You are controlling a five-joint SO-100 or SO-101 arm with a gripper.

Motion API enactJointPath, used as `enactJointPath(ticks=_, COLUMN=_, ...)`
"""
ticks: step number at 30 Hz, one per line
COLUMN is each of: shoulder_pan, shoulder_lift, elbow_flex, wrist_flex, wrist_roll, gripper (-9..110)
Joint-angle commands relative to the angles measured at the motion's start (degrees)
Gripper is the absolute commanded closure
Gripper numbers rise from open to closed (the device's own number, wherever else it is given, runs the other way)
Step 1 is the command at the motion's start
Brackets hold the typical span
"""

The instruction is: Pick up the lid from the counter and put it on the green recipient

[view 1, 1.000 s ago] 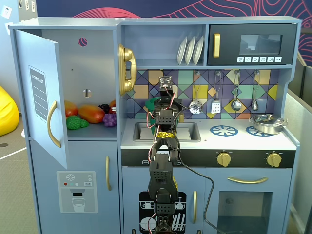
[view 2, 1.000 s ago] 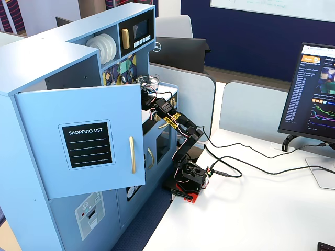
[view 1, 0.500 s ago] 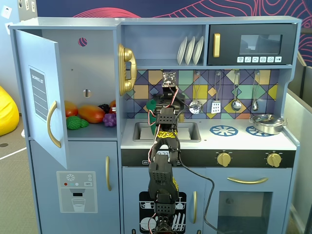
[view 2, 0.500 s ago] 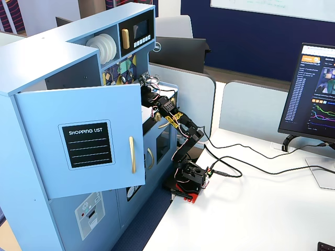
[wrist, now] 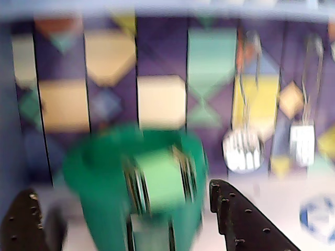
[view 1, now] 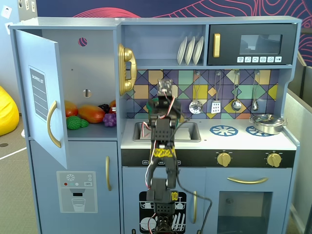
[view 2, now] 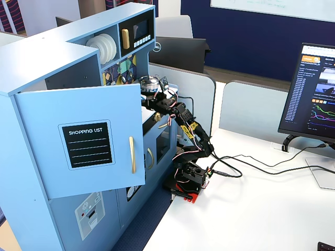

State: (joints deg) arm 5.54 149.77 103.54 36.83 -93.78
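Patterned backsplash tiles (wrist: 162, 102) filled the upper part of the blurred wrist view, with hanging utensils (wrist: 242, 149) at right. At lower centre stood the green recipient (wrist: 104, 183), open-topped, its lighter ribbed strap (wrist: 159, 180) facing the camera; the gripper (wrist: 120, 209) had its jaws apart, one dark finger at lower left and one (wrist: 235, 219) at lower right. No lid location could be determined; in a fixed view the arm (view 1: 163, 126) hid the sink (view 1: 192, 131) area, and the silver pot (view 1: 267, 123) sat at right.

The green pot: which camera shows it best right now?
The wrist view: the green pot fills the lower centre, blurred, between the gripper fingers. In both fixed views it is hidden, partly by the arm or wholly by the open cupboard door.
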Motion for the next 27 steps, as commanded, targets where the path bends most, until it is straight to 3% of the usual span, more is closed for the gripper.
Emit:
enactJointPath(ticks=1, shoulder_pan=1.1, shoulder_lift=9.8, elbow_flex=9.1, wrist_flex=4.3, wrist_roll=1.1, gripper=73)
enactJointPath(ticks=10, shoulder_pan=2.5, shoulder_lift=25.4, elbow_flex=41.8, wrist_flex=13.9, wrist_roll=-5.7, gripper=101)
enactJointPath(ticks=16, shoulder_pan=-2.2, shoulder_lift=27.8, elbow_flex=56.8, wrist_flex=18.5, wrist_roll=6.0, gripper=101)
enactJointPath(ticks=19, shoulder_pan=-6.2, shoulder_lift=27.1, elbow_flex=61.1, wrist_flex=25.8, wrist_roll=1.5, gripper=101)
enactJointPath(ticks=23, shoulder_pan=-10.3, shoulder_lift=29.4, elbow_flex=65.4, wrist_flex=33.0, wrist_roll=9.7, gripper=101)
enactJointPath(ticks=27, shoulder_pan=-10.8, shoulder_lift=32.3, elbow_flex=68.1, wrist_flex=41.1, wrist_roll=10.5, gripper=100)
